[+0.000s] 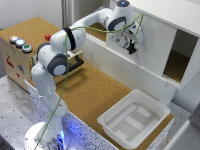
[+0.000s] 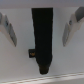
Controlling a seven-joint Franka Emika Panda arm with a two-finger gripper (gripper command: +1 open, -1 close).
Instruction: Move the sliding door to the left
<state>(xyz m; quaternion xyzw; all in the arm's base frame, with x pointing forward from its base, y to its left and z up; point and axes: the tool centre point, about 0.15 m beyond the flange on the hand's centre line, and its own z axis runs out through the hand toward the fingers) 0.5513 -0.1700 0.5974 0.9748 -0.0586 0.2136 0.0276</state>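
Observation:
The sliding door [image 1: 156, 44] is a plain white panel on the front of the white cabinet [image 1: 170, 12]. A dark opening [image 1: 178, 59] shows at the door's side toward the exterior view's right. My gripper [image 1: 131, 46] is in front of the door's face, around its handle. In the wrist view the door [image 2: 20, 60] fills the picture and its black handle [image 2: 41, 37] stands between my two fingertips [image 2: 74, 25]. The gripper [image 2: 39, 42] is open, with a gap between each finger and the handle.
A white plastic bin [image 1: 134, 117] sits on the cork tabletop [image 1: 95, 90] below the cabinet. A wooden box with coloured buttons [image 1: 20, 50] stands at the exterior view's left. My arm spans from its base [image 1: 47, 135] to the cabinet.

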